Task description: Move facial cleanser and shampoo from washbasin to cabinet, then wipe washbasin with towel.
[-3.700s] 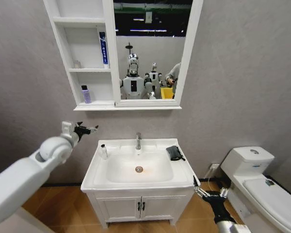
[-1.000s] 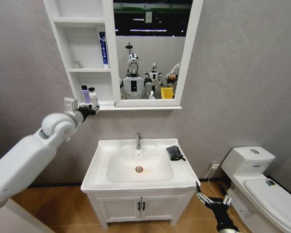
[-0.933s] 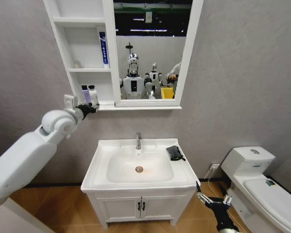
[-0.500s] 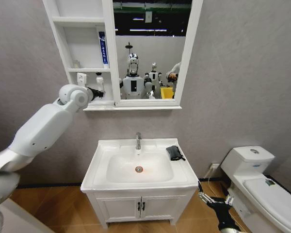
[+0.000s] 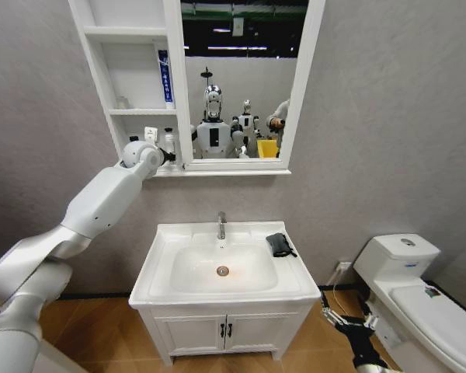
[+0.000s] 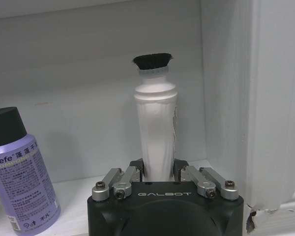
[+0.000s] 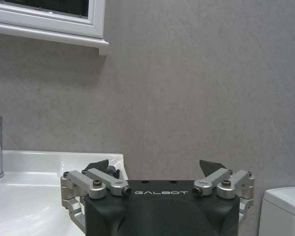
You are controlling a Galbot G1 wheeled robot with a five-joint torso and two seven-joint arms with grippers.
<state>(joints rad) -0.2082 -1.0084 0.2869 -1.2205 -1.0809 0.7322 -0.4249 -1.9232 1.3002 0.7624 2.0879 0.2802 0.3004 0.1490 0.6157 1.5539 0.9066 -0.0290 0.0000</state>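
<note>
A white bottle with a black cap (image 6: pixel 156 128) stands upright in the cabinet's (image 5: pixel 175 85) bottom compartment, also the white bottle (image 5: pixel 168 142) in the head view. My left gripper (image 6: pixel 158 167) is shut on its base, a finger on each side. Beside it on the same shelf stands a purple bottle with a black cap (image 6: pixel 19 167). I cannot tell which one is the cleanser and which the shampoo. The dark towel (image 5: pixel 278 245) lies on the washbasin's (image 5: pixel 151 273) back right rim. My right gripper (image 7: pixel 156 169) hangs open low beside the vanity, also the right gripper (image 5: pixel 349 320).
A chrome tap (image 5: pixel 221 225) stands at the basin's back. A blue and white tube (image 5: pixel 165 76) leans in the middle compartment. Below the basin is a two-door vanity (image 5: pixel 225 330). A white toilet (image 5: pixel 412 287) stands to the right. The compartment's side wall (image 6: pixel 226 98) is close to the white bottle.
My left arm has lifted the white bottle and carried it into the bottom compartment, beside the purple bottle. The right gripper has sunk slightly.
</note>
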